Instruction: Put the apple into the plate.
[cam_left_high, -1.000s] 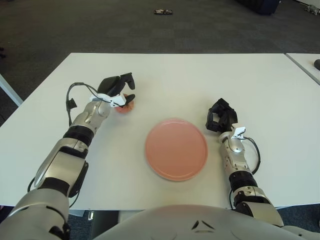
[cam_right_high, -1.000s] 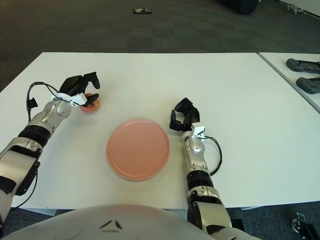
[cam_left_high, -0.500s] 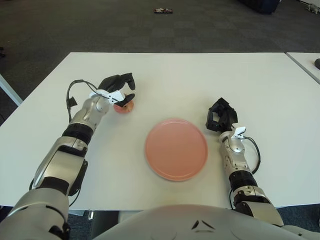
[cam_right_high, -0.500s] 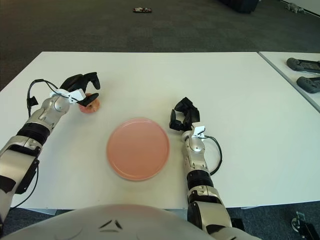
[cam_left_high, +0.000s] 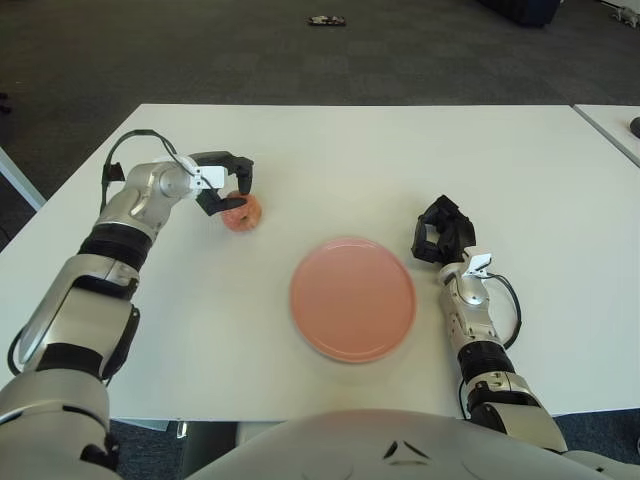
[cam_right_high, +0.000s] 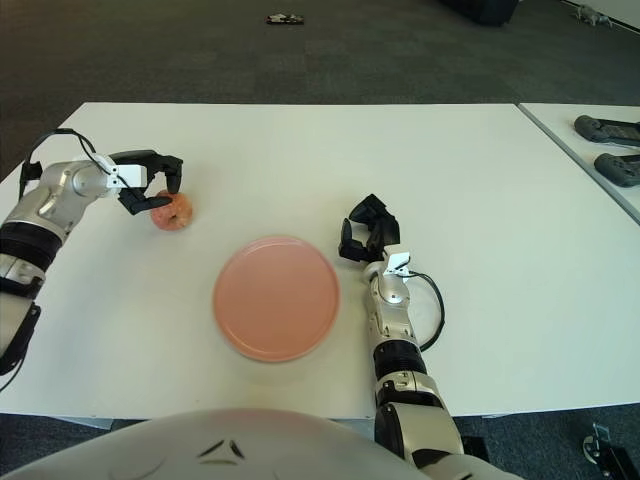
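The apple (cam_left_high: 241, 212) is seen on the white counter (cam_left_high: 330, 160), well to the left of the pink plate (cam_left_high: 352, 297) and apart from it. The left hand (cam_left_high: 222, 185) is held at the apple's upper left side, its dark fingers (cam_left_high: 243, 172) arched over the fruit without closing on it. The right hand (cam_left_high: 440, 231) is seen just right of the plate, fingers curled and gripping nothing.

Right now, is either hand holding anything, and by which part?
Nothing is clearly held. The left hand has its fingers around the upper left side of the apple, which sits on the table; contact cannot be told. The right hand holds nothing.
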